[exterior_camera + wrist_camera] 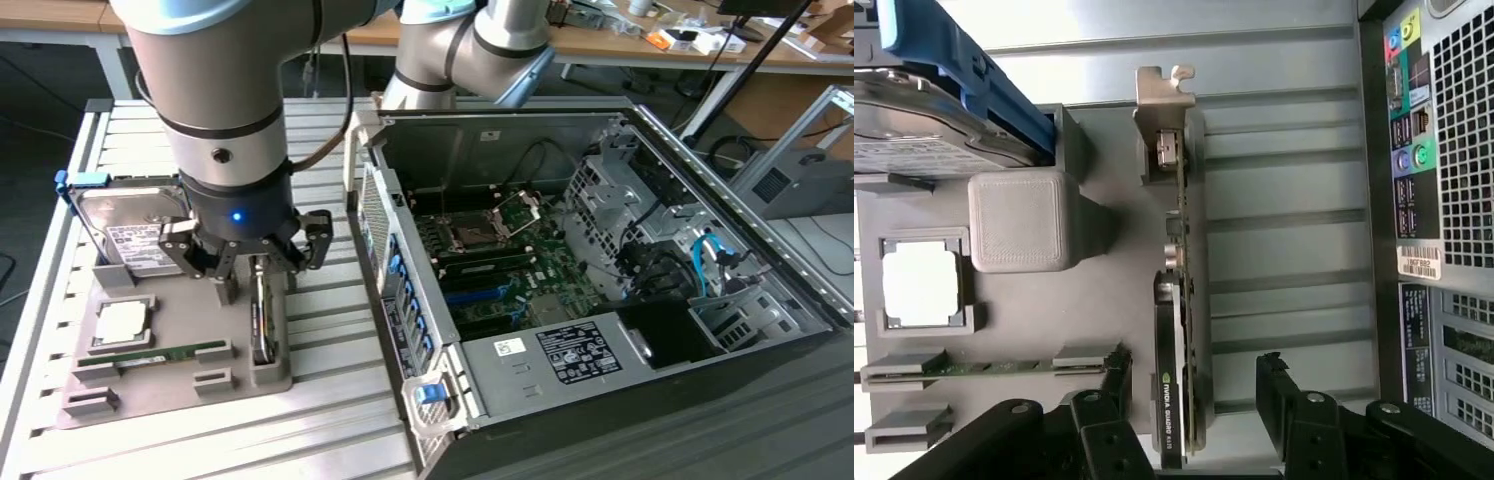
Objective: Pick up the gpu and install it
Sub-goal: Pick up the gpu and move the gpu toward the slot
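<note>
Gripper (263,262) wide open astride upright gpu (1179,300), empty, grey tray (174,375) on slatted metal table (320,400), wooden benches (54,15) behind

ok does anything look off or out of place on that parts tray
Nothing stands out. The gpu stands on edge in its slot of the grey tray, with the hard drive and ram stick seated in theirs. The open pincer flanks the gpu without touching.

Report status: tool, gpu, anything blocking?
Tool open, poised over gpu, not gripping. Card stands on edge in grey holder, uninstalled. Nothing between tool and card.
</note>
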Available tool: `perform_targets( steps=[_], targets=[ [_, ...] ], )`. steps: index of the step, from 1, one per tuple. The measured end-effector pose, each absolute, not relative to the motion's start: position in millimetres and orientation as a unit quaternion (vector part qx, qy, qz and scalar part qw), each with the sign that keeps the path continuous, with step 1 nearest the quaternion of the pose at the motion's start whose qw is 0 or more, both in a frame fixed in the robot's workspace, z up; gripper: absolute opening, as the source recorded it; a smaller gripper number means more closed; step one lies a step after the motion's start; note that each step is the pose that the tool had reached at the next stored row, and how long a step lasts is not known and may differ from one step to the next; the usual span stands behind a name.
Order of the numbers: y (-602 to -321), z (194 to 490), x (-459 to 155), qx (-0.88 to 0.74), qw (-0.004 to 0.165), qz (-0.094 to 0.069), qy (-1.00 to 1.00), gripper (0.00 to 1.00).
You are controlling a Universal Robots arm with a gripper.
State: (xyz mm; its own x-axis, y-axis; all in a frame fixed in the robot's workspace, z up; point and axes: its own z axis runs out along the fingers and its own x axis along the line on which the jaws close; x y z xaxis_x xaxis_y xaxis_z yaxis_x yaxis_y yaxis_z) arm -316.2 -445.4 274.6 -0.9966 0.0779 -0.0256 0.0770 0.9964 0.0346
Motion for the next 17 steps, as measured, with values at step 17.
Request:
perform_targets(
  steps=[17],
  targets=[
    [-425.8,251.1,-320.0,0.039,0.013,0.017,0.999,0.62]
  ],
)
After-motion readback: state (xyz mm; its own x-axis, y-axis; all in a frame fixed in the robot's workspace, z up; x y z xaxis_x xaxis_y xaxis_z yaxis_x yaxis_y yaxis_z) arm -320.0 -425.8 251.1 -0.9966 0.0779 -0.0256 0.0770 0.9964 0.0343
